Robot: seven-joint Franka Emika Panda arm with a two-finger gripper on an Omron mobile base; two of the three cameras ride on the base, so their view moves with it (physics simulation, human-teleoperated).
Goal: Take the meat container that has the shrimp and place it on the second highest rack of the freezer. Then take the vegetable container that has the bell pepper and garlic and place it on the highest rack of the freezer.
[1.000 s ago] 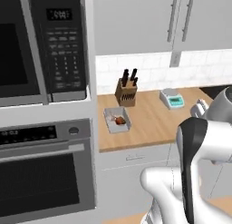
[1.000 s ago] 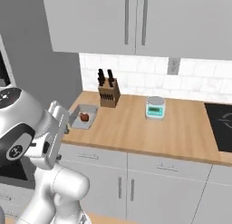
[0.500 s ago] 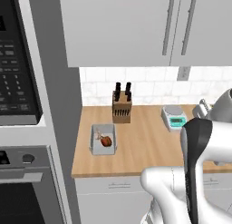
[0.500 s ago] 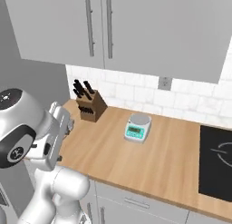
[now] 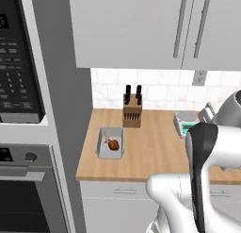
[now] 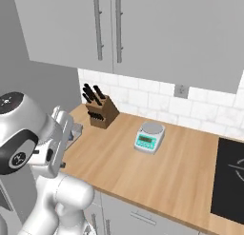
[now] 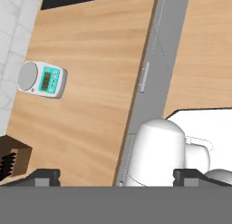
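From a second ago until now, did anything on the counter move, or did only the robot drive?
Only the base drove, sliding right along the counter, so the oven and microwave slip off to the left. The shrimp container, knife block and kitchen scale sit where they were. The pincer took hold of nothing.

The white arm is seen folded high and close to the base, rising from the lower right of the left base view and the lower left of the right base view. A dark joint band is turned toward the left camera. The gripper (image 7: 116,175) is pointed steeply downward, and its 2 dark fingertips (image 7: 44,177) are set far apart, with nothing held between them.
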